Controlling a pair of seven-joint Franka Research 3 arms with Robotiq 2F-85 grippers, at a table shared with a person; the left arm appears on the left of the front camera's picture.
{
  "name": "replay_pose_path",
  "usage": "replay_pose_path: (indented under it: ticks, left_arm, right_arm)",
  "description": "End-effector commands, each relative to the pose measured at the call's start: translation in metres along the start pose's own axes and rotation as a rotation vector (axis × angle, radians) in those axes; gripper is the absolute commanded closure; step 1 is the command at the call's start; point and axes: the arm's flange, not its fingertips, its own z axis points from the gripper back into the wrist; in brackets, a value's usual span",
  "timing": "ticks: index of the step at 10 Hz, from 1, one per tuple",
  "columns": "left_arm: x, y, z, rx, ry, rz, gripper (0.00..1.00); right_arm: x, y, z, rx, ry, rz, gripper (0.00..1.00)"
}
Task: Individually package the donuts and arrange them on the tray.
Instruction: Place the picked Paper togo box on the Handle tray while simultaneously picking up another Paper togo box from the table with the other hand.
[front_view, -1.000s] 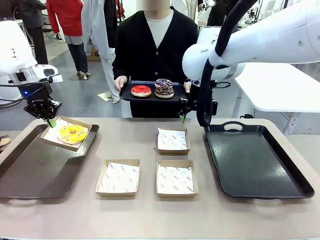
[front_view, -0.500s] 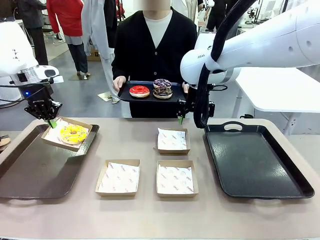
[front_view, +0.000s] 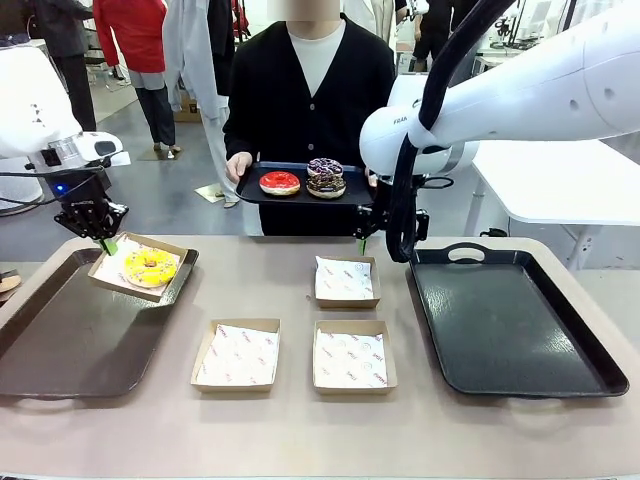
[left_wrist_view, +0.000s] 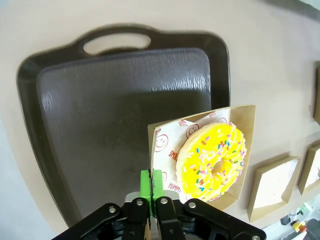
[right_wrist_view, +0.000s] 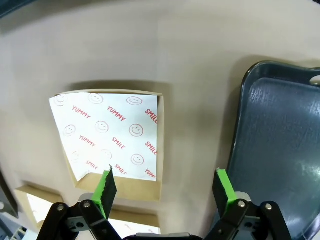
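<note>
Left claw (front_view: 103, 240) (left_wrist_view: 151, 180): clamped shut on the rim of the box (front_view: 172, 284) (left_wrist_view: 245, 150) carrying the yellow donut (front_view: 150, 266) (left_wrist_view: 212, 160). The donut hangs tilted just below the claw, over the far right corner of the left tray (front_view: 60, 350). As a ring it has no long axis; its icing faces up.

Right claw (front_view: 362, 240) (right_wrist_view: 165, 182): wide open and empty, above an empty box (front_view: 345, 280) (right_wrist_view: 159, 150). It is the arm nearer the other donuts (front_view: 279, 182) on the person's tray (front_view: 252, 190).

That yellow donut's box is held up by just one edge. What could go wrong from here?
The left hand pinches only one edge of the box, which is tilted over the left tray; the yellow donut could slide out, or the cardboard bend.
The right hand hangs open, seemingly near the person's tray; a bump might upset the three donuts on it.
</note>
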Motion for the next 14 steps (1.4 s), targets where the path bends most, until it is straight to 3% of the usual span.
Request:
replay_pose_path:
  ticks: [1,4,14]
  left_arm:
    - [0.008,-0.008,-0.002,0.072,-0.067,0.028,0.99]
    - [0.016,-0.012,-0.012,0.131,-0.088,0.035,0.99]
    - [0.029,0.002,-0.028,0.053,0.003,0.043,0.99]
  right_arm:
    - [0.006,0.007,-0.013,-0.027,-0.021,-0.050,0.00]
    - [0.009,0.013,-0.030,-0.045,-0.004,-0.052,0.00]
    - [0.024,0.019,-0.057,-0.076,0.002,-0.053,0.00]
